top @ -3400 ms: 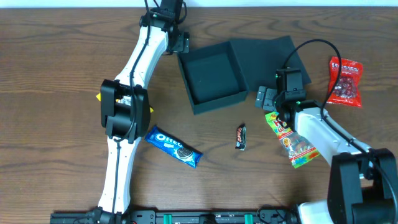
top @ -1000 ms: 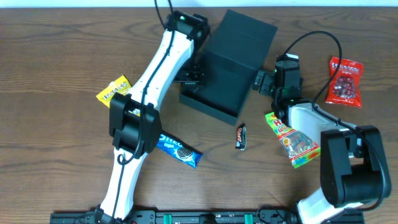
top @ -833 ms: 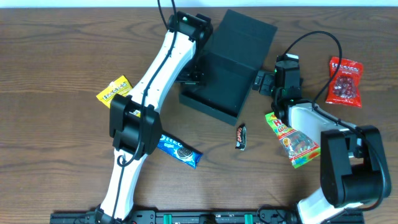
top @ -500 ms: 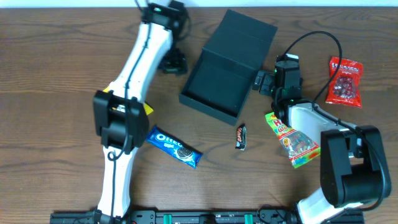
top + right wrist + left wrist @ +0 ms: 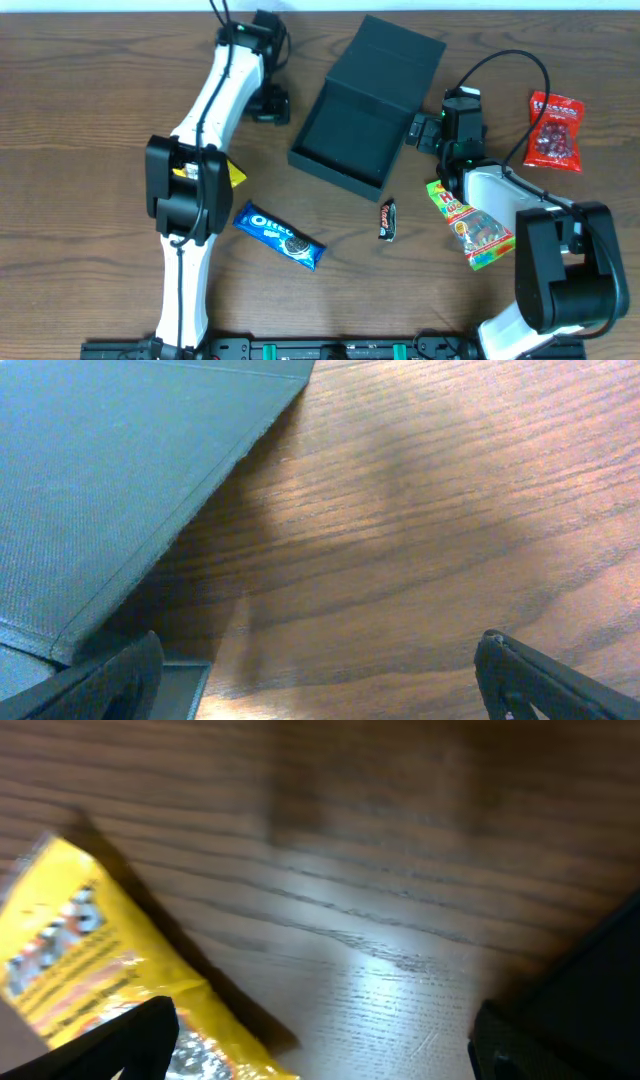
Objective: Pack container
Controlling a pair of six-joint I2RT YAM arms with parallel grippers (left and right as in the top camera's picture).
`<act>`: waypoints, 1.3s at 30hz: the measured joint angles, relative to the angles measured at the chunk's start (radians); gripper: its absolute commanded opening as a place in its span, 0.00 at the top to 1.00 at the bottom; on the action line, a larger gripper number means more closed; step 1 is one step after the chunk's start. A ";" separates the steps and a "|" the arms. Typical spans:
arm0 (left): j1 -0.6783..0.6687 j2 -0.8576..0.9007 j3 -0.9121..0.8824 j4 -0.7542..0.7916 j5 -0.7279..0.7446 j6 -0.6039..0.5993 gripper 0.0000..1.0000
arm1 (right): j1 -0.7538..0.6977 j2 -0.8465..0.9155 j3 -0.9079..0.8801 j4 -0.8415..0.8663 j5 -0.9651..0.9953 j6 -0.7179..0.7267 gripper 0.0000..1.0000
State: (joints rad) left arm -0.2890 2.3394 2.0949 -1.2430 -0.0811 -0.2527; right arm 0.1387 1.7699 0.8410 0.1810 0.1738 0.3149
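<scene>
The container (image 5: 350, 140) is a dark square box lying open at the table's middle back, its flap lid (image 5: 395, 65) raised at its back edge. My left gripper (image 5: 270, 104) hovers open just left of the box, apart from it. In the left wrist view that gripper (image 5: 320, 1045) is over bare wood, a yellow snack packet (image 5: 80, 970) by its left finger and the box's dark edge (image 5: 600, 960) at its right. My right gripper (image 5: 425, 133) stands open at the box's right side. In its own view the right gripper (image 5: 320, 685) holds nothing, and the lid (image 5: 110, 480) fills the upper left.
Loose snacks lie around: a blue Oreo packet (image 5: 280, 235), a small dark chocolate bar (image 5: 388, 220), a gummy packet (image 5: 470, 225) partly under my right arm, a red packet (image 5: 555, 130) at far right. A yellow packet (image 5: 230, 173) peeks from under my left arm.
My left arm has pulled away from the box's left wall and swung left and back. It now covers most of the yellow packet. The box and the right arm have shifted and turned a little.
</scene>
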 measured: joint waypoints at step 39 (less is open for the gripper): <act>-0.135 0.000 -0.079 -0.148 0.145 -0.114 0.05 | -0.005 0.000 0.002 0.049 0.008 0.014 0.01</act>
State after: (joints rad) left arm -0.4236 2.3394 2.0163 -1.3914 0.0643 -0.3668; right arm 0.1333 1.7699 0.8425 0.2302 0.1818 0.3290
